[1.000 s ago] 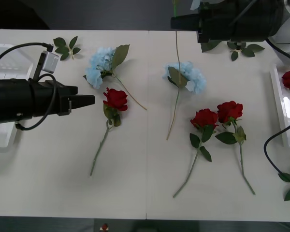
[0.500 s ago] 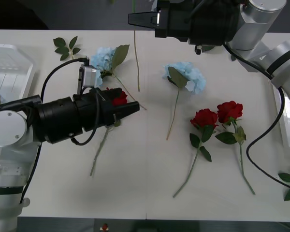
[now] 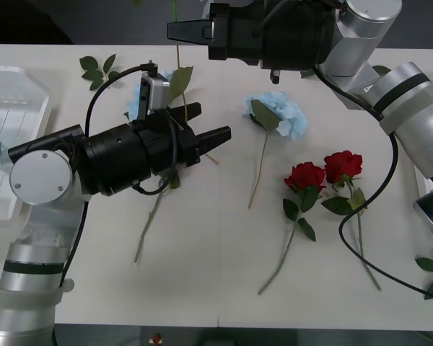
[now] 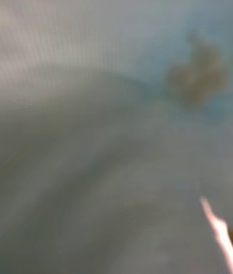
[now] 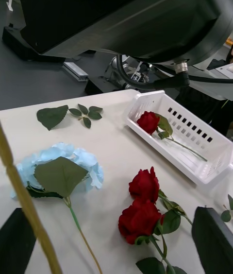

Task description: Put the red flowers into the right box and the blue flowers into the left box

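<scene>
Now the left gripper (image 3: 215, 130) hovers over the table (image 3: 202, 274) centre-left w/ fingers apart, covering a red rose whose stem (image 3: 147, 227) pokes out below. Right gripper (image 3: 179, 30) sits at the far edge, fingers together on a thin green stem (image 3: 177, 18) hanging down. One blue flower (image 3: 278, 112) lies mid-table, another (image 3: 141, 94) partly behind the left arm. Two red roses (image 3: 323, 170) lie side by side, right of centre. Right box (image 5: 180, 132) holds one rose (image 5: 148, 121); left box (image 3: 14, 101) at table's left edge.

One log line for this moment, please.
left gripper: open, above table | right gripper: far edge, shut on stem | right box: one rose
</scene>
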`<state>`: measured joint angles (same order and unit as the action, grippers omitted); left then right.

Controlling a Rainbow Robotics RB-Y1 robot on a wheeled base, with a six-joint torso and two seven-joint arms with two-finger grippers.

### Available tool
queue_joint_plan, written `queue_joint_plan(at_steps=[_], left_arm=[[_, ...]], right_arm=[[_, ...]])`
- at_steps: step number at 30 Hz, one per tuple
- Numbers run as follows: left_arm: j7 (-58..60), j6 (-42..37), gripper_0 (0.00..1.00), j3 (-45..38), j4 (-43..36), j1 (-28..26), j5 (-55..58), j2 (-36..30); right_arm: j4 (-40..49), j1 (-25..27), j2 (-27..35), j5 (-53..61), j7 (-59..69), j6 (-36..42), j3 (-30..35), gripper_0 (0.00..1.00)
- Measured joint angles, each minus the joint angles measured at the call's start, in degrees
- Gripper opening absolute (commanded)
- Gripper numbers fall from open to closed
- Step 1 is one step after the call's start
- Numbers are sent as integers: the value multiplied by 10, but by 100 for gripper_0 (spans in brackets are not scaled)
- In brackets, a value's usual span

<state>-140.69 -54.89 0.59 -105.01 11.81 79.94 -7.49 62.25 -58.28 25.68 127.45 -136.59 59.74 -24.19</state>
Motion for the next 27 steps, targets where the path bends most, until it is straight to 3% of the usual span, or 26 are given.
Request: queue_joint_plan(at_steps=[3,6,7,22,23,25,27], left_arm=[[0,0,51,0,20,18,9,0],[0,3,6,0,30,31,10,0],[0,7,0,0,31,33,10,0],[0,14,0,-1,37,35,22,0],[0,14,0,-1,37,35,23,0],[0,14,0,-1,37,35,25,0],[0,14,0,-1,38,35,28,0]], right_arm=[[0,0,0,0,4,0,0,0],[0,2,0,0,4,0,0,0],[0,2,0,0,4,0,0,0],[0,4,0,0,4,0,0,1],[0,4,0,0,4,0,0,29],[0,4,0,0,4,0,0,58],[0,4,1,-1,4,-1,0,76]])
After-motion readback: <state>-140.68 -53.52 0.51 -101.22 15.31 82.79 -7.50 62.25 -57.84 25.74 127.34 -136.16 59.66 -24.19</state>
